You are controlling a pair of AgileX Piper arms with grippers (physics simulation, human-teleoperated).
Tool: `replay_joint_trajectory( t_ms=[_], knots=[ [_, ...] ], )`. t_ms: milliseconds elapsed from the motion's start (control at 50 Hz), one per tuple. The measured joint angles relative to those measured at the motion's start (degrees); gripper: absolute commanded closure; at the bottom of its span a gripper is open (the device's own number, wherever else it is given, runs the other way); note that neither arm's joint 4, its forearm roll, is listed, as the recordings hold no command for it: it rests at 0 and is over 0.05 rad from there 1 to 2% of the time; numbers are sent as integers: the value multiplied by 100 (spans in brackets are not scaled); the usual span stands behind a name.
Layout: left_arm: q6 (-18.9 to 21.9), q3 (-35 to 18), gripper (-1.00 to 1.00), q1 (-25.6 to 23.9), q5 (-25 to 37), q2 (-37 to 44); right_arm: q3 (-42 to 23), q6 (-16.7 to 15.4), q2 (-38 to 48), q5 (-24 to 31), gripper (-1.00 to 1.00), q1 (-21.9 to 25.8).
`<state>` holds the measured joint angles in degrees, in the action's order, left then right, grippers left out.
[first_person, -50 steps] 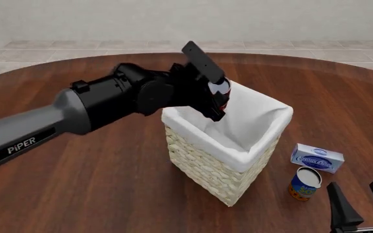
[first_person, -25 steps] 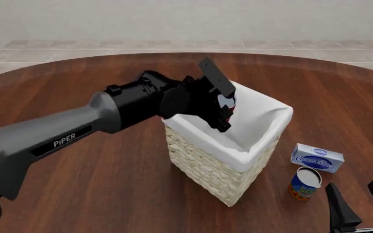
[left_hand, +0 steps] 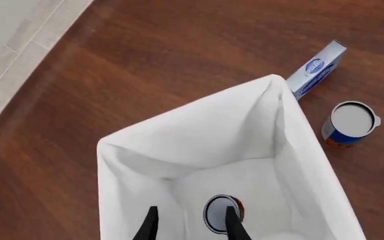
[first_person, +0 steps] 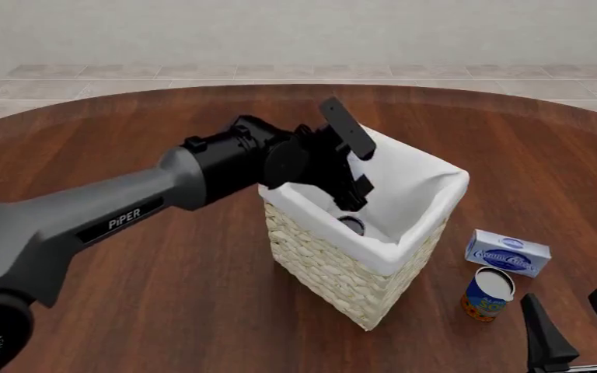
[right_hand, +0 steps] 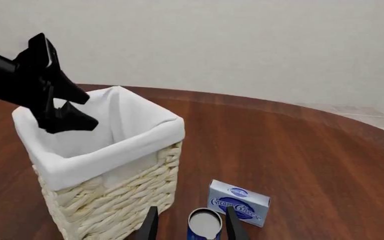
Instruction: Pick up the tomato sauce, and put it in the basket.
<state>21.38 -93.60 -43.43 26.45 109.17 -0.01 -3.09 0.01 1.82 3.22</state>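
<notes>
The tomato sauce can (left_hand: 220, 213), silvery top with a red edge, is inside the basket (first_person: 329, 264), low between its white cloth walls. It also shows in the front view (first_person: 353, 225). My left gripper (first_person: 353, 189) hangs over the basket's opening, open and empty, above the can and apart from it. In the left wrist view its fingers frame the can (left_hand: 190, 225). My right gripper (first_person: 578, 330) is open and empty near the table's front right edge.
A blue-labelled can with an orange base (first_person: 487, 294) and a pale blue-white box (first_person: 507, 252) stand right of the basket, just ahead of my right gripper (right_hand: 192, 227). The basket (right_hand: 105, 200) stands mid-table.
My left gripper moved over the basket and let go of the tomato sauce. The can dropped into the basket. The right arm has not moved.
</notes>
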Motion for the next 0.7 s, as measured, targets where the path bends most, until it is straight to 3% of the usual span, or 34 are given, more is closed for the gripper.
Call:
replay_joint_trajectory(
  t_ms=[700],
  knots=[
    [34, -174, -100, -34, 40, -320, 0, -15, 0, -10, -100, 2]
  ],
)
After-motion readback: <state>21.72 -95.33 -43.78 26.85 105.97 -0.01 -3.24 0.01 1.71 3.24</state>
